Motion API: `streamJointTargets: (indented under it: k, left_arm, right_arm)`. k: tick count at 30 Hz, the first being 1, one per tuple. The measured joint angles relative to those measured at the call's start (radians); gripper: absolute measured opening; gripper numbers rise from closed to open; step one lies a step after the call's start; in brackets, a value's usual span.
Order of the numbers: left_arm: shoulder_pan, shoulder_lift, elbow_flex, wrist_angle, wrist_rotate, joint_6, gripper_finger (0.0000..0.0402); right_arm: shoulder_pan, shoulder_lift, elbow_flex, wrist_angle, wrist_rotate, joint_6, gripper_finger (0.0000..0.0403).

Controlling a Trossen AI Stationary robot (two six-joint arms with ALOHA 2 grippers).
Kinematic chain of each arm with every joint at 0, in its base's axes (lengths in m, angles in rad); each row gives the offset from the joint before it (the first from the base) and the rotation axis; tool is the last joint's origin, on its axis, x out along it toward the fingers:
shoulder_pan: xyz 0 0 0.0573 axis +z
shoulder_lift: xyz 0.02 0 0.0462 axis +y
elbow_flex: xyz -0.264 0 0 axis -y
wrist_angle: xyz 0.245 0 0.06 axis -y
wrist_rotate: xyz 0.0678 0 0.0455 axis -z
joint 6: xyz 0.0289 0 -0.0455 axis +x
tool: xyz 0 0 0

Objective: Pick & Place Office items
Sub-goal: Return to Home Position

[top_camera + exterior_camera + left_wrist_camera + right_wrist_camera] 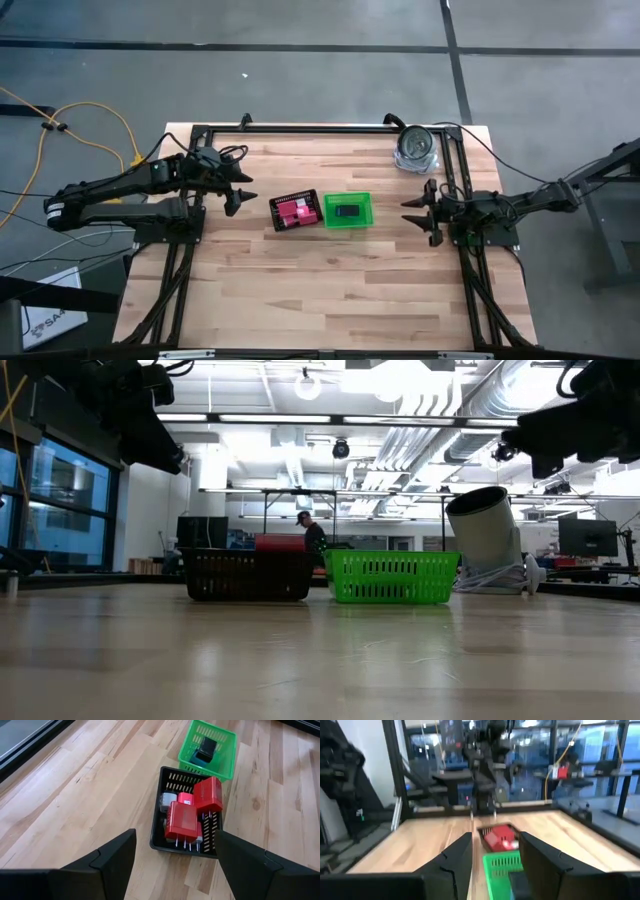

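Left wrist view gives the clearest look at the office items. A red plug lies on top of the heap in the black tray with its metal prongs toward my camera. A second red plug sits against the tray's side wall, and a small pink piece and a grey-white piece are tucked in beside them. Just beside the tray stands the green bin, holding a black block and a teal piece. Both containers sit near the middle of the wooden table. My left pincer hangs in the air on the tray's left, aimed down at it, with its fingers spread wide and nothing between them. My right pincer is out on the far side of the green bin, near the table's right edge. Its fingers are also apart and empty. A shiny silver round thing rests at the table's back right corner, well apart from the bins. In the low view, a person shows far off in the room behind the tray.
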Motion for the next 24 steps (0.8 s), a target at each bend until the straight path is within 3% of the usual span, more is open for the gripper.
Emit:
streamJointTargets:
  k: [9, 24]
  left_arm:
    - [0.000, 0.000, 0.000, 0.000, 0.000, 0.000, 0.0262]
    - [0.000, 0.000, 0.000, 0.000, 0.000, 0.000, 0.0262]
  right_arm:
    - [0.000, -0.042, -0.001, -0.116, -0.010, 0.054, 0.0148]
    - [-0.050, -0.054, -0.002, -0.164, -0.239, 0.045, 0.0148]
